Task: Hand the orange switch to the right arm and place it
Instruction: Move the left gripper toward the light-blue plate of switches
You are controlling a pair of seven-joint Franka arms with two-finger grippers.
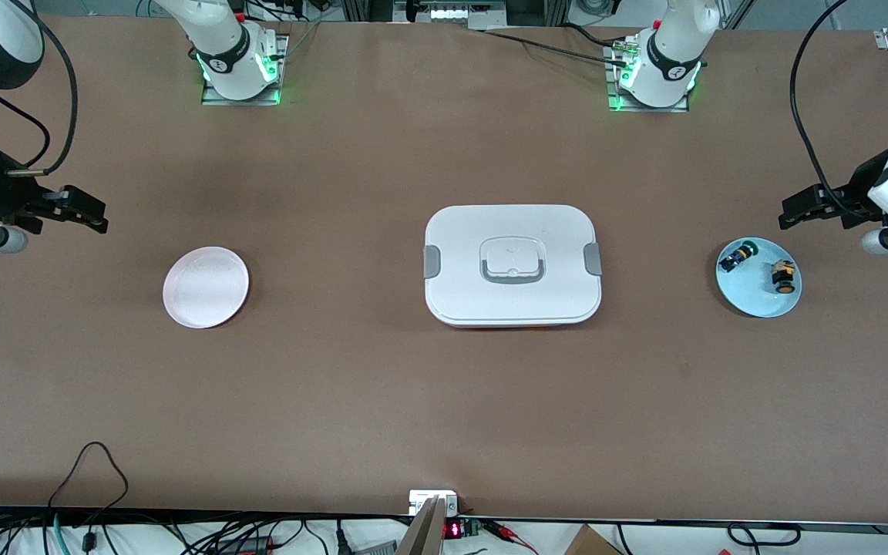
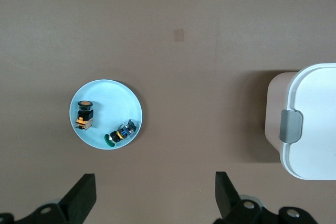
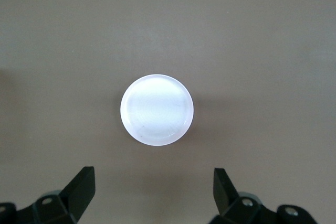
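White lidded container (image 1: pixel 512 266) sits mid-counter, nearest the camera. The orange switch (image 1: pixel 782 276) lies on the blue plate (image 1: pixel 752 304) by the left arm's edge; light, rigid, probably best pinched across its black body. Left pincer (image 2: pixel 152 198) and right pincer (image 3: pixel 152 195) hover spread, empty.

From here I see both arms cut by the front view's side edges. In the left wrist view, the white lidded box (image 2: pixel 310 124) runs off the right edge, and each wrist view crops its own pincer at the bottom. The green-capped switch (image 1: pixel 738 255) is too small for detail.
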